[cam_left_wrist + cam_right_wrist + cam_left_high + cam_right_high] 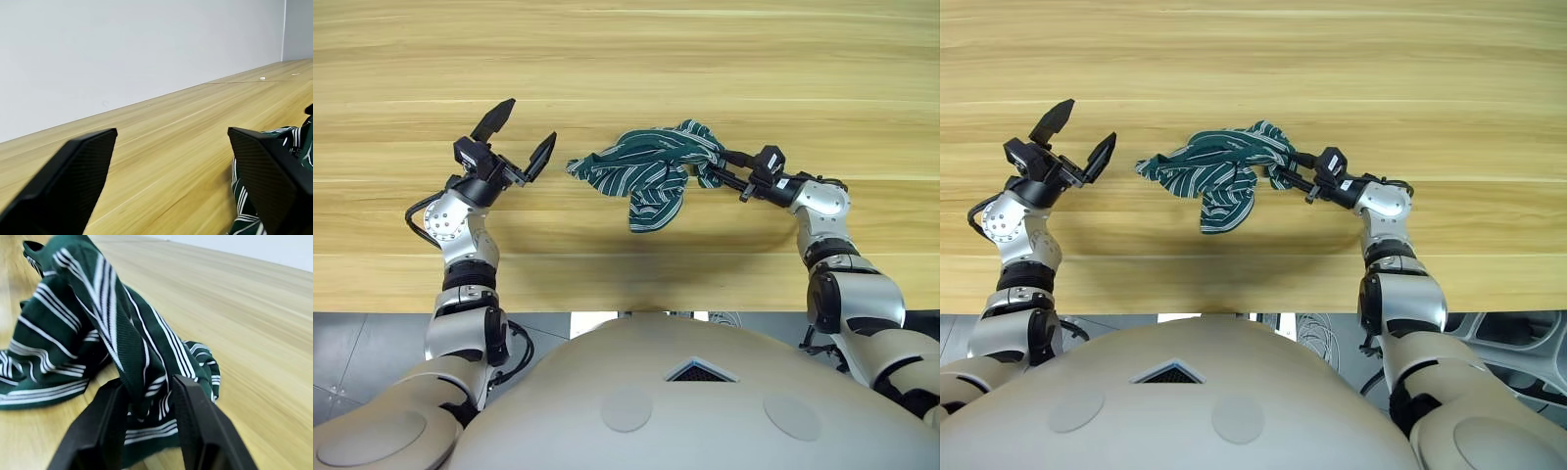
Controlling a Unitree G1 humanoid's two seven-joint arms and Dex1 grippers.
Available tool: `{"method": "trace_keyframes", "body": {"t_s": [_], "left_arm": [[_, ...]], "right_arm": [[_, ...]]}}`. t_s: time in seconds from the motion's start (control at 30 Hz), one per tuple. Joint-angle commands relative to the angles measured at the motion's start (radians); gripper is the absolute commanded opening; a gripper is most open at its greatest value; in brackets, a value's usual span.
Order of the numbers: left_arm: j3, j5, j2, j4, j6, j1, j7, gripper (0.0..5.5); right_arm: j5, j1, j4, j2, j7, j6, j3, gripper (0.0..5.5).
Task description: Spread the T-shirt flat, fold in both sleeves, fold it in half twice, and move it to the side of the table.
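Fingers on the right gripper (pixel 720 168) pinch the crumpled green striped cloth T-shirt (pixel 651 174); the left gripper (pixel 530 121) stands wide open beside it.

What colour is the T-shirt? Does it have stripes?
The T-shirt is dark green with thin white stripes, clearest in the right wrist view.

This looks like a plain robotics lab or test room rather than a home. A long tabletop (pixel 626 59) of pale wood-grain laminate runs far along a bare white wall (pixel 122 49) with no pictures, shelves or furnishings on it. Below the near edge lies a floor (pixel 352 343) of grey tiles, with loops of loose cable (pixel 1320 338) lying on it
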Motion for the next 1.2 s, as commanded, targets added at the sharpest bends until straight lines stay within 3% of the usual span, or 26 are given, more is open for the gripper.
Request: {"method": "trace_keyframes", "body": {"t_s": [0.03,0.17,0.3,0.43,0.73,0.93,1.2], "left_arm": [[-0.005,0.002,0.003,-0.014,-0.001,0.01,-0.011,4.07],[-0.014,-0.013,0.012,-0.011,0.008,0.031,-0.066,4.07],[-0.055,0.032,0.046,0.026,-0.001,0.061,-0.145,4.07],[-0.121,0.177,0.089,0.077,-0.08,0.088,-0.11,4.07],[-0.234,0.597,0.131,0.168,-0.233,0.016,0.327,4.07],[-0.296,0.701,0.089,0.214,-0.269,-0.047,0.546,4.07],[-0.344,0.599,0.085,0.216,-0.322,-0.033,0.501,2.83]], "right_arm": [[-0.007,-0.024,-0.002,-0.011,0.001,0.011,0.012,0.86],[0.002,-0.026,-0.013,-0.01,0.01,-0.003,0.011,0.02],[0.023,-0.034,-0.026,-0.006,0.012,-0.015,-0.005,0.02],[0.043,-0.037,-0.04,-0.003,0.028,-0.018,-0.01,0.02],[0.074,-0.042,-0.054,0.0,0.059,-0.017,-0.012,0.02],[0.077,-0.039,-0.062,0.005,0.066,-0.019,-0.007,0.02],[0.073,-0.032,-0.07,0.003,0.063,-0.018,-0.002,0.0]]}}
